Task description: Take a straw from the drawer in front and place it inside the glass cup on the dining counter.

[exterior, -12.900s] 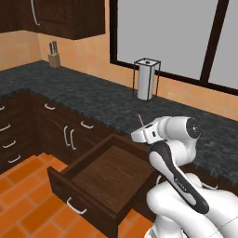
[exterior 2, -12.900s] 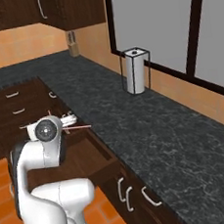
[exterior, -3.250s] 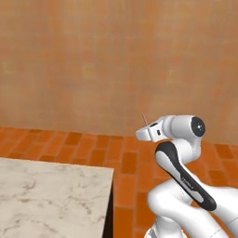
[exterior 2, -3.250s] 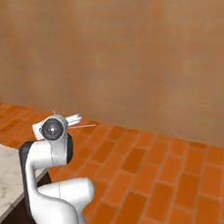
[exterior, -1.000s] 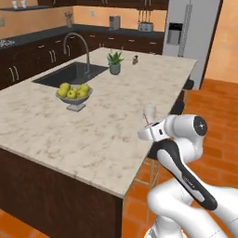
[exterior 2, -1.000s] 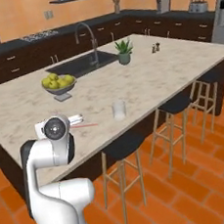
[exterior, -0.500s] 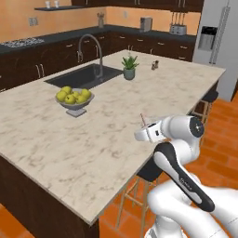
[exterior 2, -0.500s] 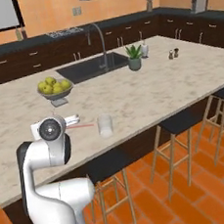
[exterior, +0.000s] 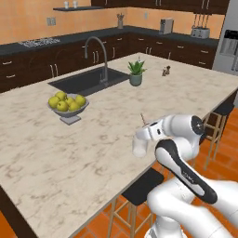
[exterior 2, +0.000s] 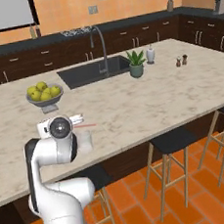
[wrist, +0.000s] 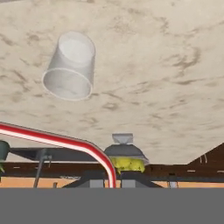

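Observation:
My gripper (exterior: 143,130) hangs over the near edge of the dining counter (exterior: 93,153), shut on the straw (exterior: 142,119). The thin red and white straw (exterior 2: 89,124) sticks out sideways from the gripper (exterior 2: 78,121). In the hand view the straw (wrist: 65,141) curves across the lower left. The glass cup (exterior: 138,146) stands upright on the dining counter (exterior 2: 133,106) right beside and just below the gripper. From the hand, the glass cup (wrist: 70,65) sits up and left of the straw, its open mouth facing the camera, on the dining counter (wrist: 153,65). The drawer is out of view.
A grey bowl of yellow-green fruit (exterior: 68,106) stands further in on the counter, left of the cup. Beyond are a sink with faucet (exterior: 88,79), a potted plant (exterior: 136,74) and shakers (exterior: 165,71). Bar stools (exterior 2: 169,142) stand under the counter's near edge.
The whole picture has shifted as the base moved: the island now lies closer and the cup sits right beside the gripper. The straw stays gripped.

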### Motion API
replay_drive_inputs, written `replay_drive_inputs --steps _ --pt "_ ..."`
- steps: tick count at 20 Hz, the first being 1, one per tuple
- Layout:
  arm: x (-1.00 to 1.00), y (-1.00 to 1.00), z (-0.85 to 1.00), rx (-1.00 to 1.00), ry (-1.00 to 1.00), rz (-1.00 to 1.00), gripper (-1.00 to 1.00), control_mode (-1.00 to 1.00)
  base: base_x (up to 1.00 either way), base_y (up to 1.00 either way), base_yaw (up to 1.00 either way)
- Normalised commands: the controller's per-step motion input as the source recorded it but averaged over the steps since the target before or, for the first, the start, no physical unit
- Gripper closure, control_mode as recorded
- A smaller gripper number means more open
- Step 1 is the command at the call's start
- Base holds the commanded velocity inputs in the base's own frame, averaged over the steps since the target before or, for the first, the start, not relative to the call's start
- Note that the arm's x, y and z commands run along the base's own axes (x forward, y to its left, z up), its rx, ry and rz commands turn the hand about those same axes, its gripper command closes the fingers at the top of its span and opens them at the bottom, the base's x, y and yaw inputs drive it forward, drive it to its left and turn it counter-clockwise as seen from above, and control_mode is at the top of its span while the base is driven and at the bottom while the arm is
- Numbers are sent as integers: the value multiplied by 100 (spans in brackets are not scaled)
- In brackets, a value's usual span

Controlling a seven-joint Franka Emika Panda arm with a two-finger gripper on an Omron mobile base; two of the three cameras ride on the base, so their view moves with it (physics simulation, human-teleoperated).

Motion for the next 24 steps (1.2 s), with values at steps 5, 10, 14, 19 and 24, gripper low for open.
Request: replay_drive_inputs --steps 5,10,14,19,24 --pt "45 -10 -1 36 20 6 100 -100 0 0 0" --pt "33 -26 0 40 60 34 100 -100 0 0 0" --pt "51 -15 33 26 45 31 100 -100 0 0 0" --pt "74 -20 55 21 19 13 100 -100 0 0 0" --pt "69 -4 7 5 16 0 100 -100 0 0 0"
